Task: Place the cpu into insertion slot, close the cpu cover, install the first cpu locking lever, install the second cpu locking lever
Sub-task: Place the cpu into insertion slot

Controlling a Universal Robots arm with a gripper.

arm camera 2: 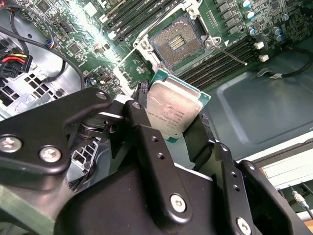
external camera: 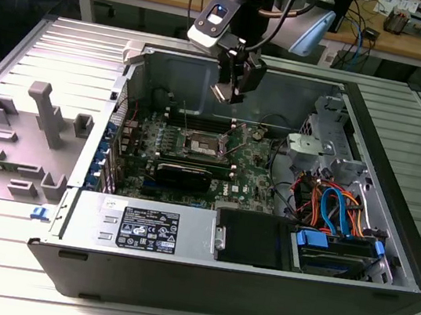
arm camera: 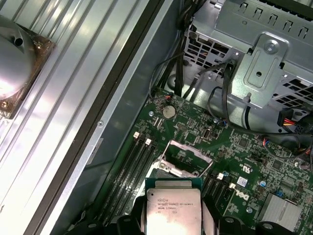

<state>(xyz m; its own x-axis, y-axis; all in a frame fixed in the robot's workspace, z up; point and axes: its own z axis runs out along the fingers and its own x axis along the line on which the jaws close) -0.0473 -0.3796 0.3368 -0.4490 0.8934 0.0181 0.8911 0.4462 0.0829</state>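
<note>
- The cpu (arm camera 2: 175, 105) is pinched by two opposite edges between the black fingers (arm camera 2: 146, 132) of the gripper (arm camera 2: 170, 113), which are pressed in against its sides. Its silvery metal top is turned toward the wrist cameras.
- In the exterior view it is seen hanging in the air inside the open computer case (external camera: 298, 99), above the green motherboard (external camera: 256, 168) and well apart from it.
- The insertion slot (arm camera 2: 176, 44) is seen bare, with nothing seated on its contact field.
- In the first wrist view, a thin metal frame (arm camera: 190, 152) is seen at the socket; it is taken to be the cpu cover, apparently swung up, though this cannot be told for certain.
- The chip is judged light, flat and stiff, with a smooth top that could slip under a loose grip.
- The thin green edges are judged the proper place to hold it, as is done here. The underside and the socket contacts are judged fragile, so no tilt or force is tolerated.
</note>
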